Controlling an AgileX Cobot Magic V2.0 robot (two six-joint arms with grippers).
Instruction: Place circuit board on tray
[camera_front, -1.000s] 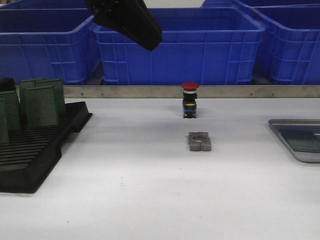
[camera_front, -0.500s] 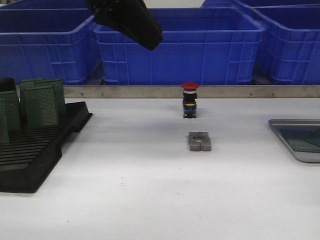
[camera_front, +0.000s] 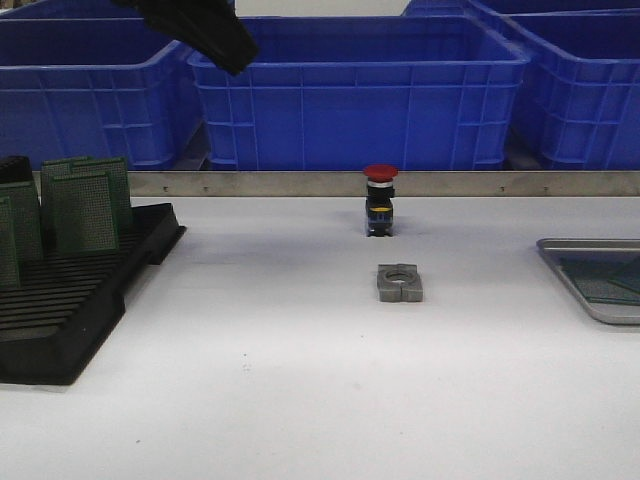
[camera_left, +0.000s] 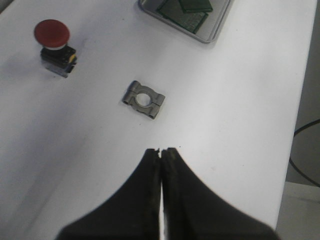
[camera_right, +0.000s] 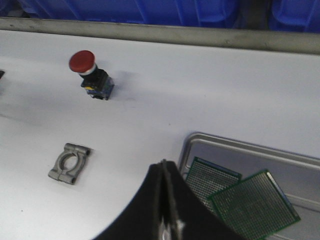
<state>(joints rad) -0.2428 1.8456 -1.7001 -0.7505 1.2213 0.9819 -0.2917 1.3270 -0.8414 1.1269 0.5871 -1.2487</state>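
Both grippers read closed and empty: my left gripper (camera_left: 163, 151) hangs high over the white table (camera_front: 300, 380), my right gripper (camera_right: 163, 165) sits above the tray (camera_right: 235, 150) rim. Two green circuit boards (camera_right: 254, 202) lie overlapping in that tray, at the table's right edge. More boards (camera_front: 85, 205) stand in the black rack (camera_front: 70, 320) on the left.

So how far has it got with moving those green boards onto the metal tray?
Two green circuit boards already lie in the tray, overlapping each other. Nothing is in hand: the left gripper and the right gripper are both shut and empty, up off the table. Several boards stand upright in the black rack on the left, so more trips look likely.
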